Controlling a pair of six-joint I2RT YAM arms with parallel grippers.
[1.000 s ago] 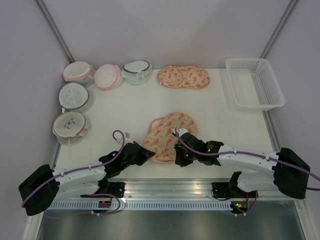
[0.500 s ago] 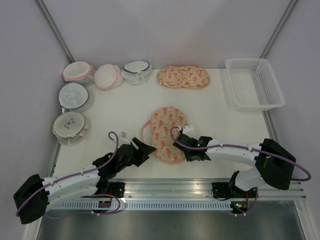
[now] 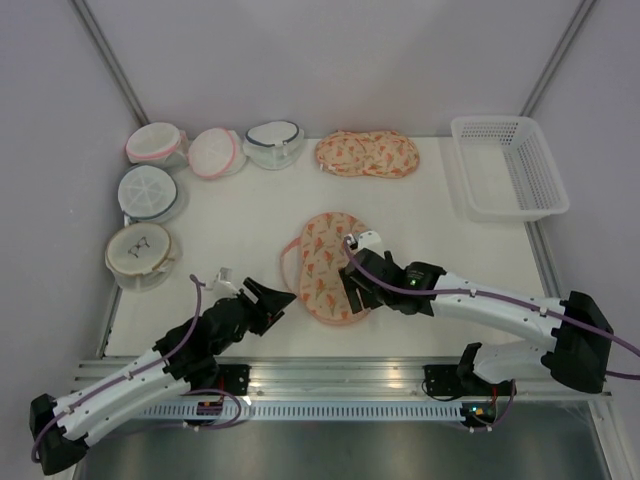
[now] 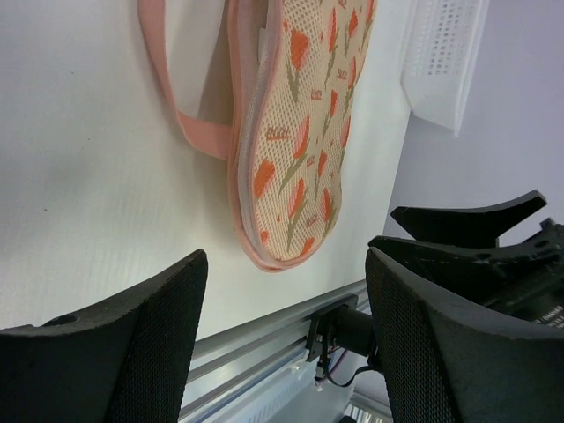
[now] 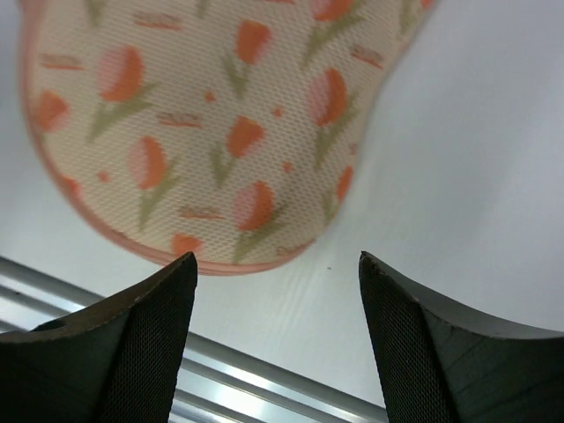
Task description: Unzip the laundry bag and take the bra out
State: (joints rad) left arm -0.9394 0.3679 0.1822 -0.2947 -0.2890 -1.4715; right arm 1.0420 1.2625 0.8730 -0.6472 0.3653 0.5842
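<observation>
Top external view: your left gripper [image 3: 270,298] sits just off the table's near edge, jaws spread wide and holding nothing, pointing toward 2 o'clock. The laundry bag [image 3: 328,262] lies near it in that direction, apart from the fingers. Your right gripper [image 3: 352,287] is over the bag's 4 o'clock edge. From here you cannot tell how far it is open.

Right wrist view: the right gripper [image 5: 278,257] has its fingers [image 5: 141,352] far apart with nothing between them. The bag's [image 5: 211,115] rounded near lobe, printed with orange tulips, fills the frame toward 12 o'clock. The fingers do not touch it.

Left wrist view: the left gripper [image 4: 286,260] is likewise wide open and empty. Only this view shows the bag [image 4: 300,132] edge-on, with its pink trim and a pink strap loop [image 4: 176,97] lying flat at its 9 o'clock side.

The bag rests on a white table [image 3: 230,220], slightly toward 6 o'clock of centre. A look-alike printed case [image 3: 367,153] lies at 12 o'clock near the back edge. A white basket [image 3: 489,121] sits at 2 o'clock. Five round mesh bags [image 3: 148,190] curve from 9 to 11 o'clock. Bare table surrounds the laundry bag on all sides. A metal rail [image 3: 330,375] runs along the near edge, and plain pale walls enclose the rest.
</observation>
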